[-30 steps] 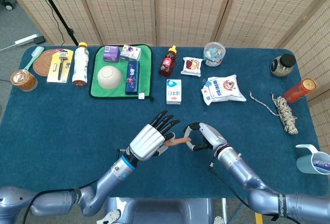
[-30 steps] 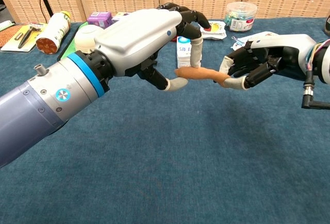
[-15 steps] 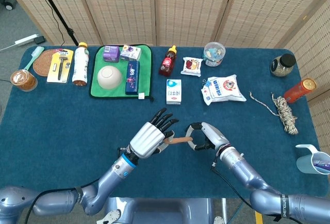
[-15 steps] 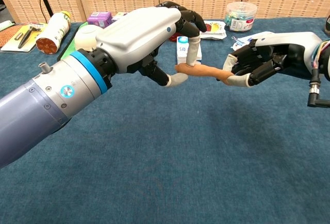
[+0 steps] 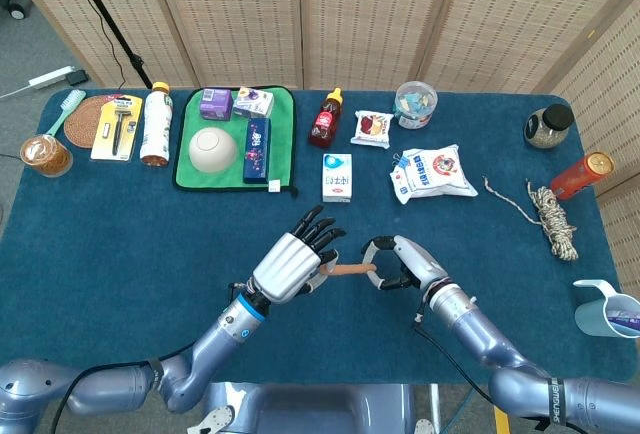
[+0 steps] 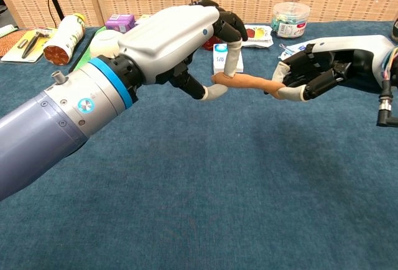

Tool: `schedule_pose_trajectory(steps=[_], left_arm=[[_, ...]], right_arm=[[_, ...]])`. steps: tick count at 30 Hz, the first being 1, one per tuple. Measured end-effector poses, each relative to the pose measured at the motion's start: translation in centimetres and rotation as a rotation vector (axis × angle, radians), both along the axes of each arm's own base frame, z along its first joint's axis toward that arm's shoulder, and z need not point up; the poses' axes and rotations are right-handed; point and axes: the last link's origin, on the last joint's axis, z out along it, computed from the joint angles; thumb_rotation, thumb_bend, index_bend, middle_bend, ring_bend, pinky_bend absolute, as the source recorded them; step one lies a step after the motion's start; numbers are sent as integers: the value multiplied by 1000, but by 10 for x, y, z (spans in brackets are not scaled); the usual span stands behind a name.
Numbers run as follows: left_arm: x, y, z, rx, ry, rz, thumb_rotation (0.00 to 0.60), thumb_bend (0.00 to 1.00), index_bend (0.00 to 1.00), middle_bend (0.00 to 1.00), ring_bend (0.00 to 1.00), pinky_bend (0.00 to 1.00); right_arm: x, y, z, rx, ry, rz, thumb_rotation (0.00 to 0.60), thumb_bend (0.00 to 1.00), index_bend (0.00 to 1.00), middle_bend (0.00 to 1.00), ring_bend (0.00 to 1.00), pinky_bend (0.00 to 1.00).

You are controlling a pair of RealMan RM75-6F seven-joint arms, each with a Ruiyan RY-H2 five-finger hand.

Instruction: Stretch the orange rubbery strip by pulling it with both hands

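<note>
the left hand (image 6: 177,37) pinches one end of the orange rubbery strip (image 6: 245,83) between thumb and a fingertip, its other fingers spread above. the right hand (image 6: 323,65) grips the strip's other end, fingers curled around it. the strip runs nearly level between the two hands, lifted clear of the blue table (image 6: 217,189), sagging a little toward the right hand. in the head view the left hand (image 5: 293,262) and right hand (image 5: 400,262) face each other near the table's front edge, with the strip (image 5: 348,270) as a short bar between them.

taking the strip as the landmark: straight behind it lies a small white carton (image 5: 338,176). behind and to the left of the strip lies a green mat (image 5: 186,159) carrying a white bowl (image 5: 211,147), a purple box (image 5: 215,103), a small white box (image 5: 253,102) and a dark blue packet (image 5: 256,149). further left of that are a tall bottle (image 5: 155,126) lying down, a razor pack (image 5: 117,126) and a jar (image 5: 45,154). behind the strip, past the carton, lies a dark red sauce bottle (image 5: 324,119), with a snack packet (image 5: 371,128) and a clear tub (image 5: 415,103) to its right. behind and to the right of the strip lies a white bag (image 5: 433,174). far right of the strip are a coil of rope (image 5: 552,219), a red can (image 5: 580,174), a dark-lidded jar (image 5: 547,125) and a pale blue cup (image 5: 605,306).
</note>
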Motion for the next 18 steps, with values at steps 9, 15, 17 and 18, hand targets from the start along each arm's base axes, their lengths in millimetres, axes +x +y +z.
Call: schedule_pose_trajectory(steps=[9, 15, 17, 18], left_arm=[[-1, 1, 1, 6, 0, 3, 600, 421, 733, 284, 167, 0], [-3, 2, 4, 11, -2, 6, 600, 421, 752, 301, 188, 0], [-4, 2, 6, 14, 0, 6, 600, 421, 752, 305, 194, 0], [-4, 3, 7, 16, 0, 6, 600, 422, 753, 306, 194, 0]], right_arm=[[-1, 0, 2, -5, 6, 8, 600, 506, 680, 323, 221, 102], [-1, 0, 3, -9, 16, 13, 600, 510, 682, 324, 227, 109], [-1, 0, 3, -11, 18, 12, 600, 510, 682, 325, 227, 110], [-2, 0, 3, -11, 20, 12, 600, 511, 682, 325, 228, 110]])
